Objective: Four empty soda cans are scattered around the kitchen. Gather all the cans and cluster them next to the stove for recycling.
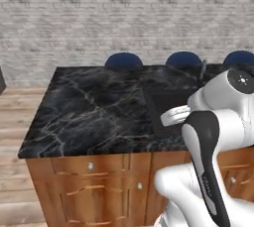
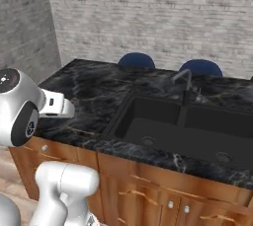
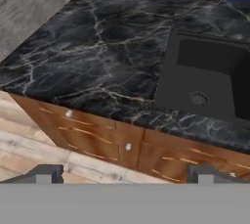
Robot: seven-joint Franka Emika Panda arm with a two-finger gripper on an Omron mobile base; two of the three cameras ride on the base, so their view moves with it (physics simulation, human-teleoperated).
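The soda cans and the stove are out of view. My gripper hangs open above the wood floor in front of a kitchen island, its two dark fingertips set wide apart with nothing between them. It looks down over the island's black marble counter, which carries nothing I can see. The white arm is folded close to the base, in front of the counter edge.
A dark double sink is sunk into the counter's right part, with a faucet behind it. Blue stools stand along the far side. Brown cabinet fronts run below the counter. A white brick wall closes the back.
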